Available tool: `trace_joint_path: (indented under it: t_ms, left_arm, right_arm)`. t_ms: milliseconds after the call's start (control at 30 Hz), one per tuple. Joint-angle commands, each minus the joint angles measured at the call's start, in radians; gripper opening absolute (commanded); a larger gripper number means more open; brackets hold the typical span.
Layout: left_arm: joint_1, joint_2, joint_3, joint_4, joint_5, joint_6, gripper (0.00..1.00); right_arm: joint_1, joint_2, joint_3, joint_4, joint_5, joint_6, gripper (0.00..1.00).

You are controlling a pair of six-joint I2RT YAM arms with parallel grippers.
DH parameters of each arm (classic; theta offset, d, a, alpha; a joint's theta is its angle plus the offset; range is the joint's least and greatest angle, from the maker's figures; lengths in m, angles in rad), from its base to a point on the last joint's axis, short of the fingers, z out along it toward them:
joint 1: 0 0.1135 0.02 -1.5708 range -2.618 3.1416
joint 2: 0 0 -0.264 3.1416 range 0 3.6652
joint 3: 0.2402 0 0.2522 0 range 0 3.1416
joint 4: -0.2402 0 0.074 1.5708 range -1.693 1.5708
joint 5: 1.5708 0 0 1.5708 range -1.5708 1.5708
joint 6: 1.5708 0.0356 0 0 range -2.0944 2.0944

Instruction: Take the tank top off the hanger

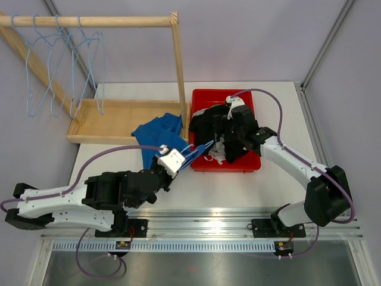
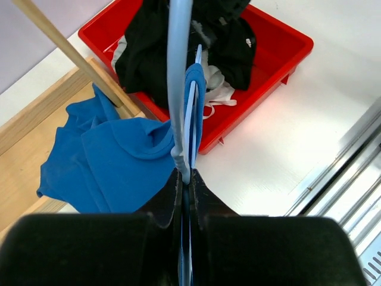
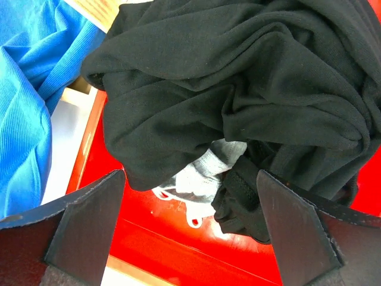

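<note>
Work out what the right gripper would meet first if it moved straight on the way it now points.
Most likely the black clothes heaped in the red bin: the open right gripper points right at them, though how far off is unclear.

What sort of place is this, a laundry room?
Probably a robot test bench, not a real laundry: a left arm and right arm bolted to a table, a wooden clothes rack, a red bin of clothes.
</note>
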Motion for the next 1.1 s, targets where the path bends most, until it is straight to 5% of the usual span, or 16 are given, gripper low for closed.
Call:
trace_joint_path:
  t_ms: [0, 267, 433, 633, 800, 1067]
  left_arm:
    - [-0.081, 0.022, 0.013, 0.099, -0.13, -0.046, 0.0]
    - [-0.305, 0.026, 0.014, 0.239, -0.462, -0.004, 0.0]
    - [-0.332, -0.06, -0.081, 0.474, -0.669, 0.105, 0.0]
    - [-0.332, -0.187, -0.193, 0.627, -0.678, 0.204, 0.0]
    - [-0.332, -0.239, -0.207, 0.63, -0.609, 0.205, 0.0]
    - [-0.332, -0.169, -0.161, 0.616, -0.556, 0.194, 0.0]
  right_arm:
    - [0.008, -0.007, 0.021, 0.03, 0.037, -0.01, 1.0]
    - [0.008, -0.11, -0.008, 0.036, 0.139, -0.019, 0.99]
    - [0.006, -0.231, -0.008, 0.027, 0.181, -0.022, 0.99]
    - [0.008, -0.458, -0.07, 0.073, 0.132, -0.047, 1.0]
    - [0.006, -0.605, -0.145, 0.146, -0.172, -0.057, 0.98]
    - [0.014, -0.56, -0.2, 0.335, -0.466, 0.025, 0.87]
